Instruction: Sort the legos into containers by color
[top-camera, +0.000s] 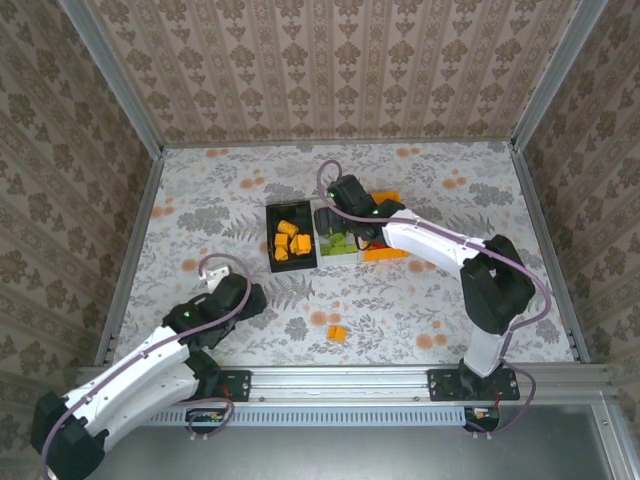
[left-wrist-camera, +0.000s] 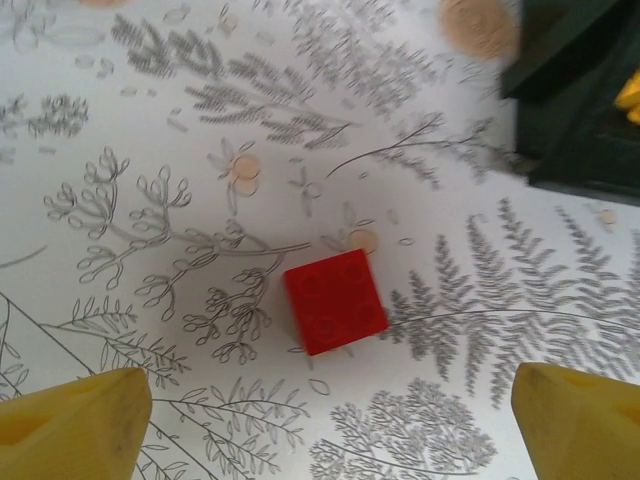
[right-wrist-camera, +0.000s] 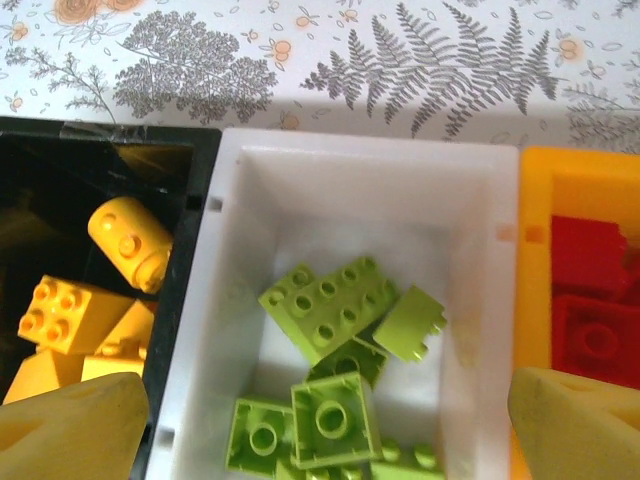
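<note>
1. Yellow fingertips (left-wrist-camera: 70, 425) of the left gripper (left-wrist-camera: 330, 430) are standing wide apart, gripping nothing, above the table (left-wrist-camera: 150, 120).
2. One red brick (left-wrist-camera: 335, 300) is lying flat on the table just ahead of the gap between them, touching neither finger. A corner of the black bin (left-wrist-camera: 580, 90) is showing well beyond it to the right.
3. From above, a loose yellow brick (top-camera: 336, 333) is lying alone on the table, nearer the arm bases than the bins are.
4. The right gripper (right-wrist-camera: 330, 430) is hanging over the white bin (right-wrist-camera: 350, 150), its fingers spread and empty.
5. Green bricks (right-wrist-camera: 330, 305) are lying heaped in the white bin.
6. Yellow bricks (right-wrist-camera: 60, 315) are lying in the black bin, which is sitting just beside the white bin on its left in the right wrist view.
7. Red bricks (right-wrist-camera: 590, 300) are lying in the orange bin (right-wrist-camera: 535, 200), which is sitting just beside the white bin's other side.
</note>
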